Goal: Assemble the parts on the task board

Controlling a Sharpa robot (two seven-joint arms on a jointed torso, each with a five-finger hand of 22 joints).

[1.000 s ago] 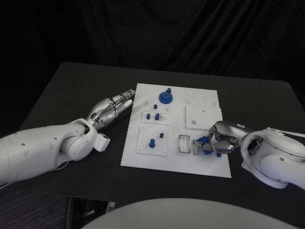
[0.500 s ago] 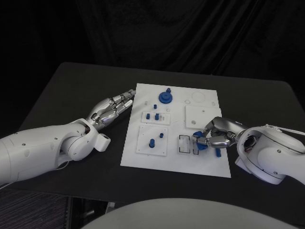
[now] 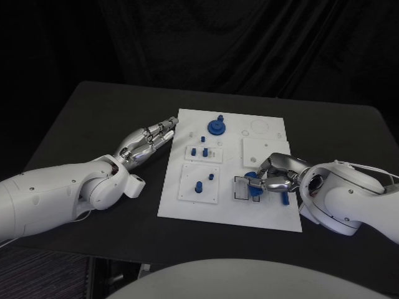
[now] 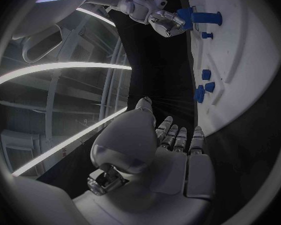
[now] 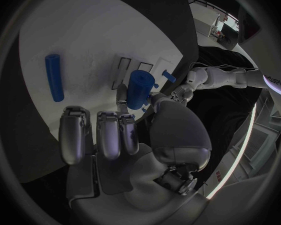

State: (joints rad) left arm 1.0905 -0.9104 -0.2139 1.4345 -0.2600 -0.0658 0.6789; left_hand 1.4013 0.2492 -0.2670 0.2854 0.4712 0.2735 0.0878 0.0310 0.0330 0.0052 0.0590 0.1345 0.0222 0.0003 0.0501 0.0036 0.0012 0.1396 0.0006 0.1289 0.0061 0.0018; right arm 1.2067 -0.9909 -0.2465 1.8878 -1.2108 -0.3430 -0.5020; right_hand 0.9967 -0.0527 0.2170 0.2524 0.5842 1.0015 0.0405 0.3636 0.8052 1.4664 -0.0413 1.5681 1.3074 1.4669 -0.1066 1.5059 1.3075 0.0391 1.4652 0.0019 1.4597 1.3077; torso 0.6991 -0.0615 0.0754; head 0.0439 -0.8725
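Note:
The white task board [image 3: 183, 202] lies mid-table. My right hand [image 3: 278, 176] hovers over its near right part and pinches a short blue cylinder [image 3: 256, 181] between thumb and a finger, just above the rectangular slots [image 3: 242, 189]. The right wrist view shows the same cylinder [image 5: 139, 89] upright in the pinch, with the slots [image 5: 123, 72] beyond it. A blue rod [image 3: 283, 199] lies flat on the board beside that hand, also seen as the rod [image 5: 54, 77]. My left hand [image 3: 148, 142] lies outstretched and empty by the board's left edge.
A blue round part with a peg [image 3: 217, 128] stands at the board's far end. Small blue pegs [image 3: 199, 151] and a further peg [image 3: 199, 186] stand in the left plates. Bare black table [image 3: 91, 118] surrounds the board.
My right hand has carried the blue cylinder leftwards from just beside the slots to over them, uncovering the rod. The left hand has not moved.

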